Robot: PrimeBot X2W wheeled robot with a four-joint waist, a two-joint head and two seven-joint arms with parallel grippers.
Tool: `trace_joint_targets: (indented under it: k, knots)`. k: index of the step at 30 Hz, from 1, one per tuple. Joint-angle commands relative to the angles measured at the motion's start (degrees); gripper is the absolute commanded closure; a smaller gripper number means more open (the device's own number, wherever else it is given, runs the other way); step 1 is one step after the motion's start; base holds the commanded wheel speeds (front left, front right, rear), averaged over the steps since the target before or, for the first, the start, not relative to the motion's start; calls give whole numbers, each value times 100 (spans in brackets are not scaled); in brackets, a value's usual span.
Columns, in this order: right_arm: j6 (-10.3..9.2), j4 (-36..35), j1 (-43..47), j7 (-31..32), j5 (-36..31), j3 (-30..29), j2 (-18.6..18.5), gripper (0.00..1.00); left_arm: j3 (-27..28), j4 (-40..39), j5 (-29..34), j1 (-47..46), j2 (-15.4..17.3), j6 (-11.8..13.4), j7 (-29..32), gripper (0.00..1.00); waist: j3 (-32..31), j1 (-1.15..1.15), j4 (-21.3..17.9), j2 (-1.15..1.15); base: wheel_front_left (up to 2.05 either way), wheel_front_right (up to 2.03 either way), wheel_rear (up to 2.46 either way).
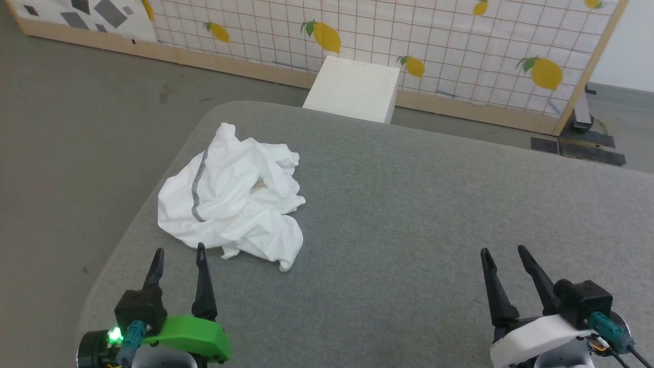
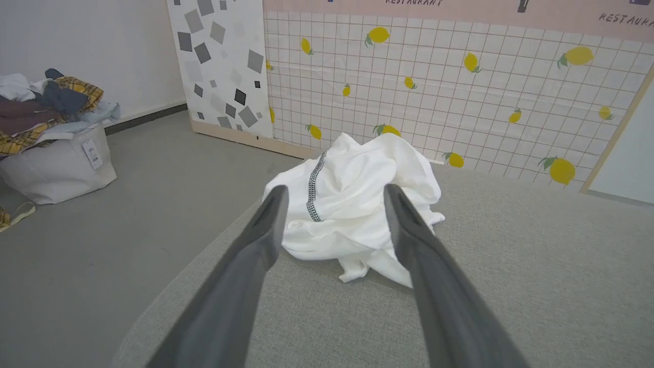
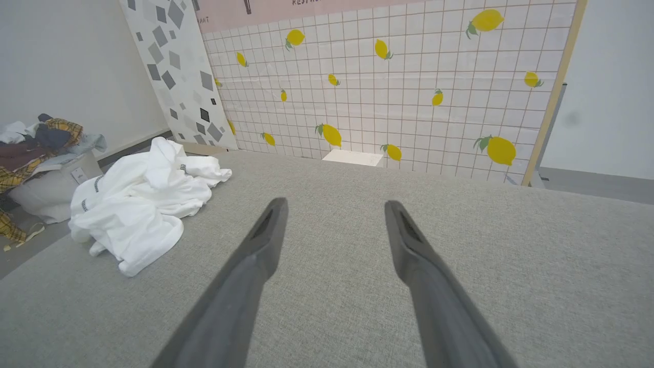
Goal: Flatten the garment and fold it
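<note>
Jaws stand wide and empty on the left gripper (image 1: 180,249) and right gripper (image 1: 503,249), both over the grey table's (image 1: 409,204) near edge, apparently ready to grasp, since the garment (image 1: 230,199) lies crumpled by that table's left edge, not yet flattened.

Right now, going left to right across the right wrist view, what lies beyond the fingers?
Pale fabric bag heaped with mixed clothes → crumpled white thin-fabric garment → small white rigid box → light wooden frame post of the lemon-patterned panel.
</note>
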Motion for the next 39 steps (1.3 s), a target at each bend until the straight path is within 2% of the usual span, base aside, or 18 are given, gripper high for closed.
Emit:
trace_joint_targets:
  k: [1, 23, 39]
  knots:
    - [-6, 40, 94, -63, 67, 7, 3, 0, 5, -19, -82, 128, -18, 44, -58, 0, -6, 0, 46, 0, 0, 0, 0]
    - [-7, 232, 203, -323, 232, 28, 4, 0, -22, -30, -177, 268, -23, 151, -316, 0, -35, 0, 450, 0, 0, 0, 0]
    - [-8, 324, 234, -514, -34, 41, 5, 0, -142, 82, -110, 259, -26, 261, -506, 0, 97, 0, 712, 0, 0, 0, 0]
